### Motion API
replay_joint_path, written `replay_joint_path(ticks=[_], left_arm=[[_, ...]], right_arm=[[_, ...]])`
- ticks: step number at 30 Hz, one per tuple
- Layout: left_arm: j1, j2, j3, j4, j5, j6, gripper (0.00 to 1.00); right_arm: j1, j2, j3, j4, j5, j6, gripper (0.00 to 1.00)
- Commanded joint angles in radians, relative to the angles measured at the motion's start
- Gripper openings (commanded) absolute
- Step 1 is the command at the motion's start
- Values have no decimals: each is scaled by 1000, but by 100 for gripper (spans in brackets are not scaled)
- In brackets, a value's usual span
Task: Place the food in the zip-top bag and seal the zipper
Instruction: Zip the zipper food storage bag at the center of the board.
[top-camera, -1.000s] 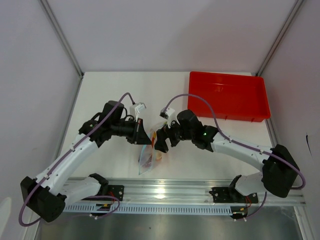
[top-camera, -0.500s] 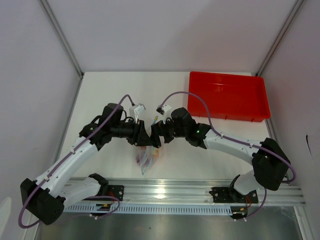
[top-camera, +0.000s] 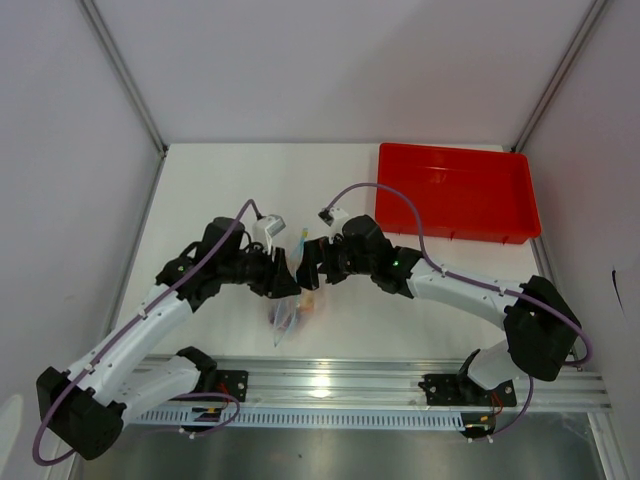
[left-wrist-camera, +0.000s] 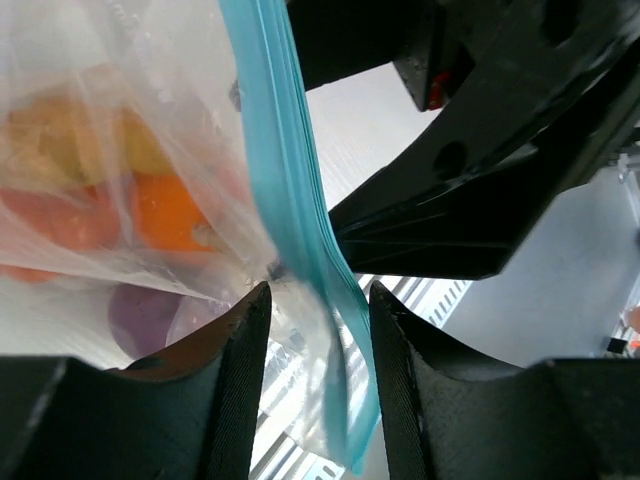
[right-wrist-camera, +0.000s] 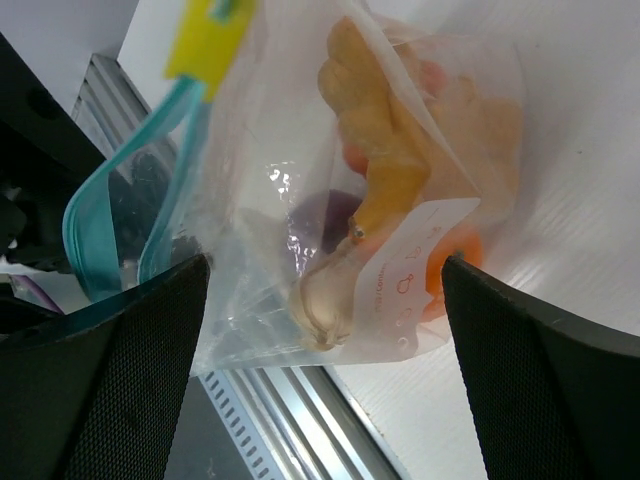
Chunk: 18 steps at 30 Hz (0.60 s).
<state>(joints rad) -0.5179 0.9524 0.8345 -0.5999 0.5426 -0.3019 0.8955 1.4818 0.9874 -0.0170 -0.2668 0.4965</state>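
The zip-top bag (top-camera: 287, 318) sits between both grippers near the table's front edge, with the food inside it. In the left wrist view an orange piece (left-wrist-camera: 170, 212), yellow chunks (left-wrist-camera: 60, 130) and a purple round piece (left-wrist-camera: 140, 315) show through the plastic. The teal zipper (left-wrist-camera: 290, 170) runs down between the pads of my left gripper (left-wrist-camera: 318, 295), with a gap on one side. My right gripper (right-wrist-camera: 325, 265) stands wide open around the bag's body. There I see a whitish piece (right-wrist-camera: 325, 295), a yellow-orange piece (right-wrist-camera: 370, 130) and a yellow slider (right-wrist-camera: 205, 40) on the zipper (right-wrist-camera: 90, 220).
A red tray (top-camera: 455, 190) stands at the back right of the white table. An aluminium rail (top-camera: 330, 385) runs along the near edge, just in front of the bag. The two wrists, left gripper (top-camera: 284, 282) and right gripper (top-camera: 312, 272), nearly touch.
My left gripper was shut on the bag's mouth and has opened; the zipper now lies loose between its pads. The right gripper moved in closer to the left one.
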Motion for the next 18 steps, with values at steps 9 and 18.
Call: replay_joint_path(ticks=[9, 18], left_arm=[[-74, -43, -34, -9, -148, 29, 50], [-82, 5, -26, -31, -254, 10, 27]], right_arm=[[10, 26, 63, 22, 28, 139, 99], [2, 14, 89, -17, 28, 160, 99]])
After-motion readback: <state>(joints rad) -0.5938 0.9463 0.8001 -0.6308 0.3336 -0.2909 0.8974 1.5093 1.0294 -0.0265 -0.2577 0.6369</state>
